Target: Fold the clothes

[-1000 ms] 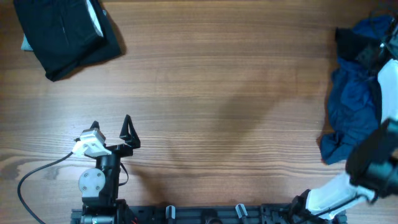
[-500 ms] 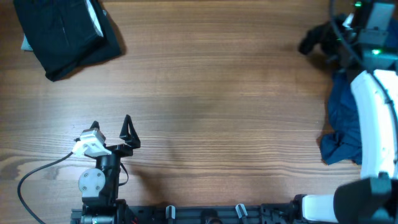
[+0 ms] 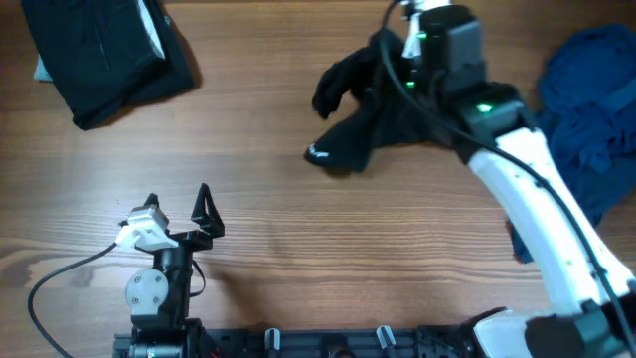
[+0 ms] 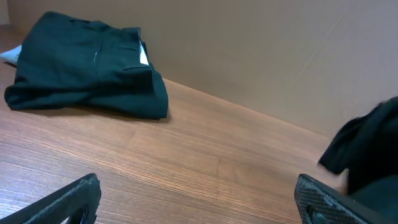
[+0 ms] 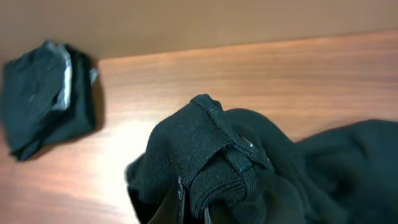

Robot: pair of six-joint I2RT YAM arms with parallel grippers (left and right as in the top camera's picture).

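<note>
My right gripper [image 3: 383, 75] is shut on a black garment [image 3: 353, 124] and holds it bunched over the table's middle, with its lower end touching the wood. In the right wrist view the black garment [image 5: 211, 155] fills the jaws and hides the fingertips. A folded black garment [image 3: 104, 55] lies at the far left corner; it also shows in the left wrist view [image 4: 87, 74] and the right wrist view [image 5: 43, 93]. My left gripper [image 3: 179, 207] is open and empty near the front edge. In the left wrist view [image 4: 199, 196] its fingers stand wide apart.
A heap of blue clothes [image 3: 586, 109] lies at the right edge, partly under my right arm. A black cable [image 3: 60, 273] loops at the front left beside the left arm's base.
My right arm has swung left from the blue heap at the right edge to the table's middle, carrying the black garment with it. The left arm has not moved.
</note>
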